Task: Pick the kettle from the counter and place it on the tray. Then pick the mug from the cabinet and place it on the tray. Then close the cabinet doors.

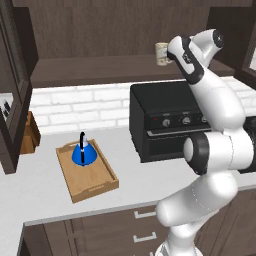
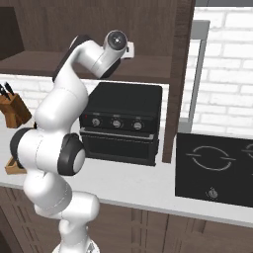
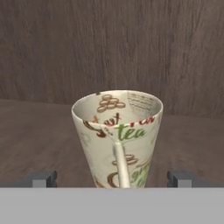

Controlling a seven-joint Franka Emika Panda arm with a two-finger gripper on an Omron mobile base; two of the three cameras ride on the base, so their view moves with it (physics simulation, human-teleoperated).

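Arm's up at the cabinet (image 1: pixel 100 30), tool (image 3: pixel 112 178) wide open, w/ the mug (image 3: pixel 117 138) standing upright btwn its tips on the shelf (image 1: pixel 95 67), handle facing the camera; no contact seen. Down on the bench (image 1: pixel 125 192) the kettle (image 1: pixel 82 153) sits upright in the tray (image 1: pixel 95 187), at its far end. Left door (image 1: pixel 12 85) hangs open. Oven (image 1: pixel 165 120) sits under the shelf, knife block (image 2: pixel 14 109) at the left by the wall.

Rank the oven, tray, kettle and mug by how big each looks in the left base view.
1. oven
2. tray
3. kettle
4. mug, though it stands farther back, so its true size is unsure.
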